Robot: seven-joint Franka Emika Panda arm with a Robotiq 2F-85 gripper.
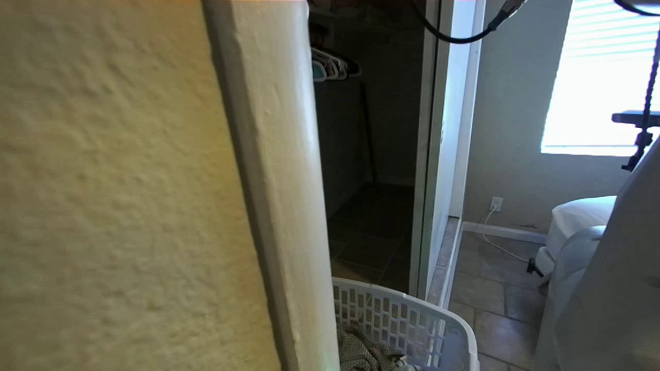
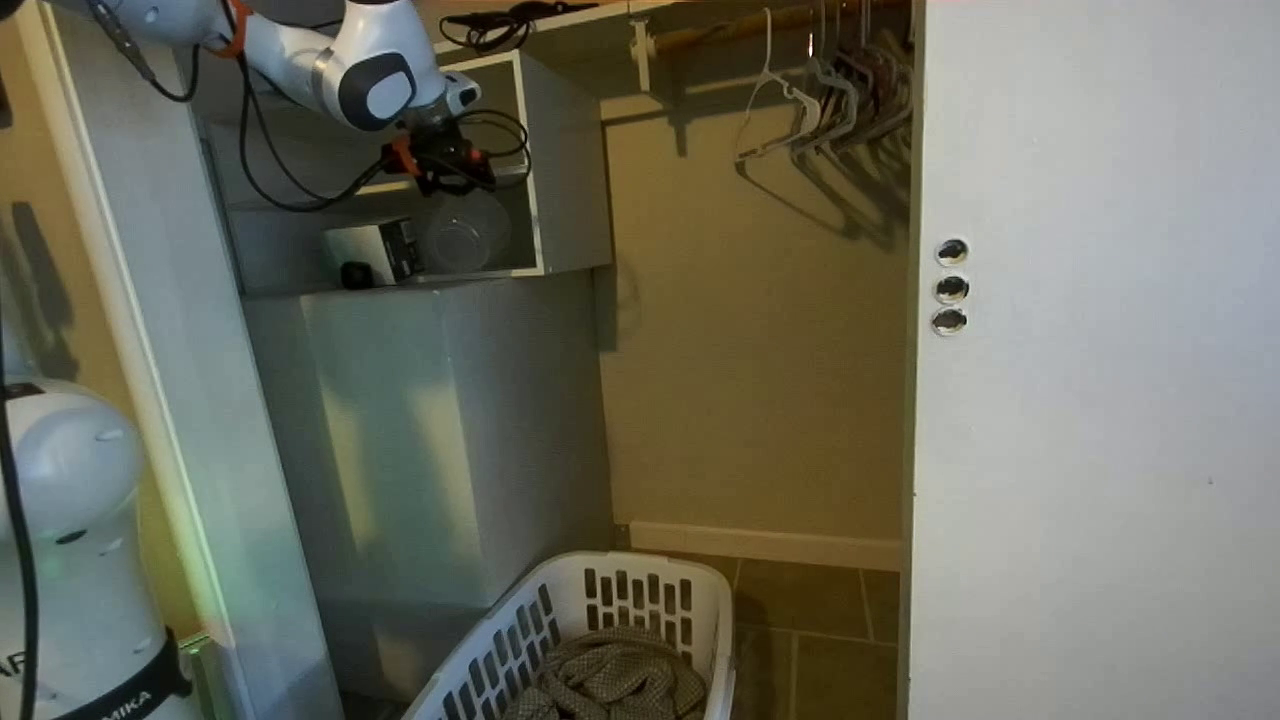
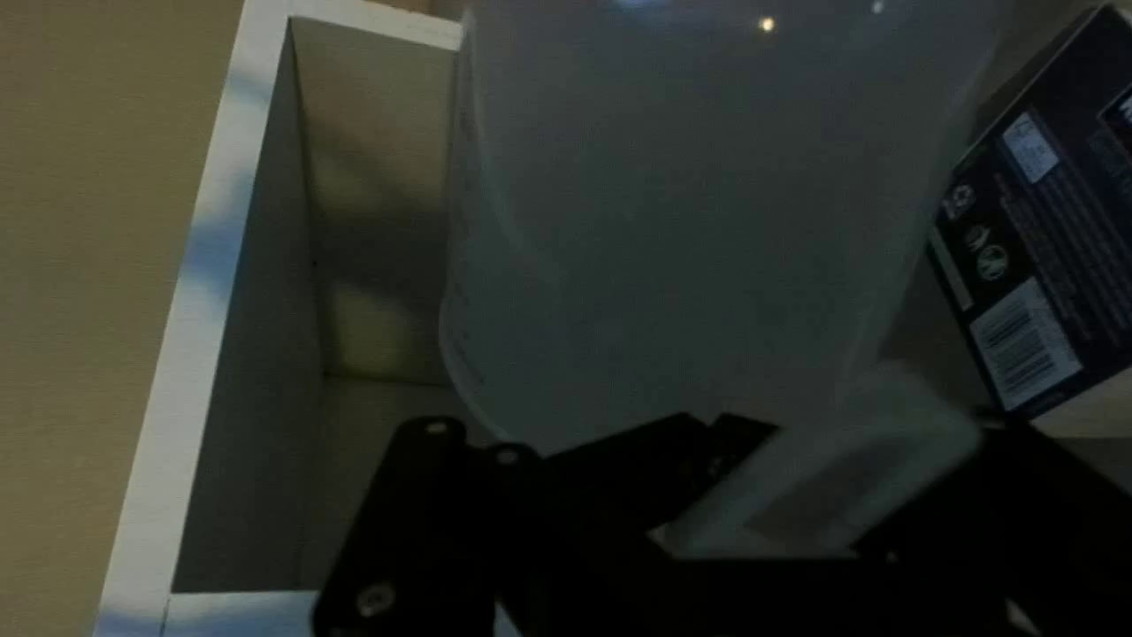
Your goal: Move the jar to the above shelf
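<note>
In the dim, beige-walled closet [image 2: 750,400] I see the black two-fingered gripper [image 3: 822,469] grasping the clear plastic jar [image 3: 690,221] at the white box-shaped shelf [image 2: 572,170]; lower stands a white plastic basket [image 2: 717,600].

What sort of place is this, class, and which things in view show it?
Probably a closet in a home: hangers hang from a rod, and a white slotted basket, perhaps for laundry, holds crumpled cloth.

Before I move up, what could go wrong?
In an exterior view, the jar is lower than the shelf board, so a straight lift might bump it. Drifting sideways could knock the box close beside the jar. The cable loop by the gripper might snag on the cubby's front edge.
</note>
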